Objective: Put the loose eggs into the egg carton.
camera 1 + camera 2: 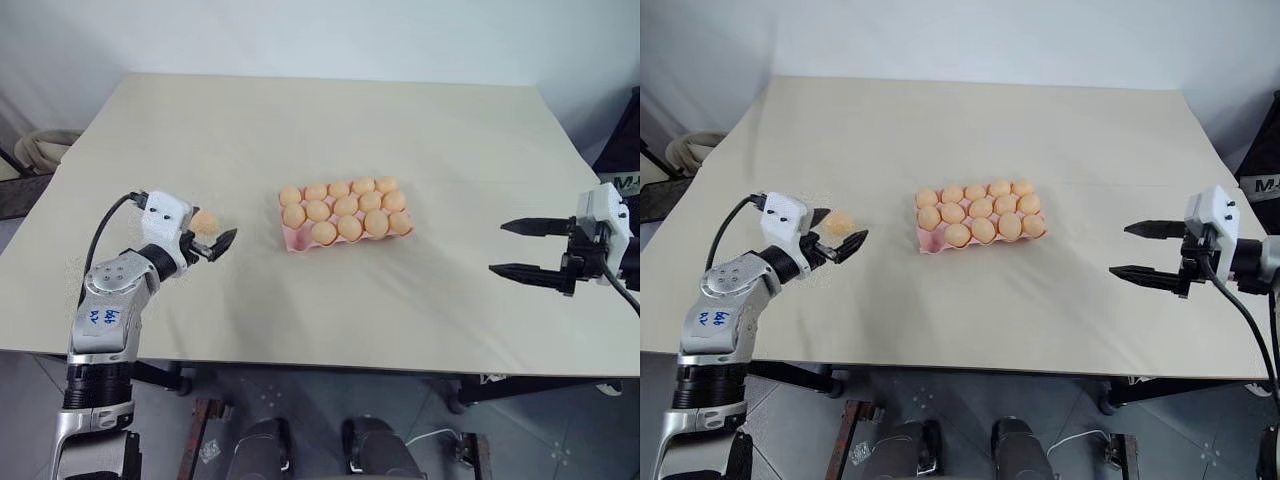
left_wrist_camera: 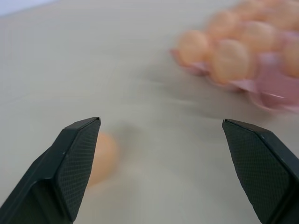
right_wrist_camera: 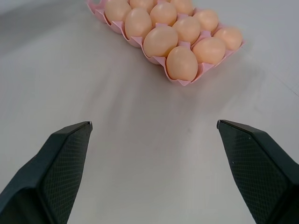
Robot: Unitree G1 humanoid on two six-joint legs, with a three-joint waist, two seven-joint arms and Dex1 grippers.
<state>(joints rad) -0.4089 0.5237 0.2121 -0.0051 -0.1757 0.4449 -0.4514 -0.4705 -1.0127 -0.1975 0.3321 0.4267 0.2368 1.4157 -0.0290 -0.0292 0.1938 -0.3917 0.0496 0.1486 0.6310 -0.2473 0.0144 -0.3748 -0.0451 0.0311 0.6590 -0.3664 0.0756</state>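
Note:
The pink egg carton lies mid-table with several pale orange eggs in its cups; its near left corner cup is bare. One loose egg rests on the table to the carton's left. My left gripper is open and level at that egg. In the left wrist view the egg sits half behind one finger, not centred in the gap. My right gripper hangs open over the table's right side, pointing at the carton, nothing between its fingers.
The beige table reaches far back behind the carton, with its front edge close to me. A pale round object sits off the table's left edge, and a dark object stands past the right edge.

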